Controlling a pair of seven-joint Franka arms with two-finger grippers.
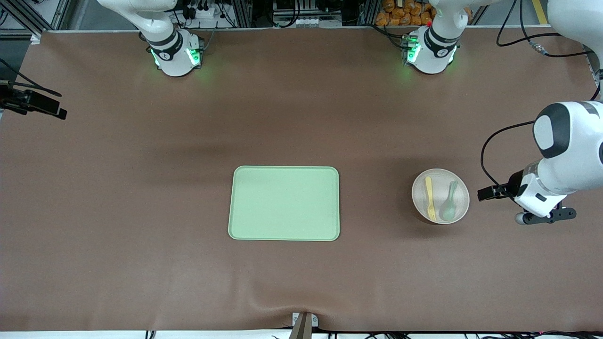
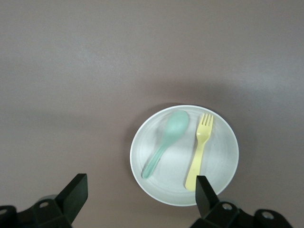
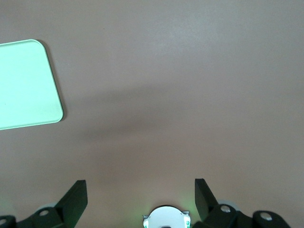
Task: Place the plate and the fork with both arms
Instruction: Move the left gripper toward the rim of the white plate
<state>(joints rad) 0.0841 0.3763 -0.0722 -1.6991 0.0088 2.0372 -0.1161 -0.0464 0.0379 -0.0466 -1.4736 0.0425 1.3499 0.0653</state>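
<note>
1. Tray (image 1: 284, 203), light green, mid-table, sits nearest the camera; nothing on it.
2. Right gripper (image 3: 140, 199): wide open, empty, up over bare table (image 3: 190, 95); that arm waits.
3. Plate (image 1: 440, 196) lies toward the left arm's end, holding fork (image 1: 429, 198) and green spoon (image 1: 450, 202) side by side.
4. Fork's long axis runs toward/away from the camera, tines nearer it.
5. Left gripper (image 2: 140, 199): open, empty, just beside the plate. Looks like the approach step; next, grip the rim.
</note>
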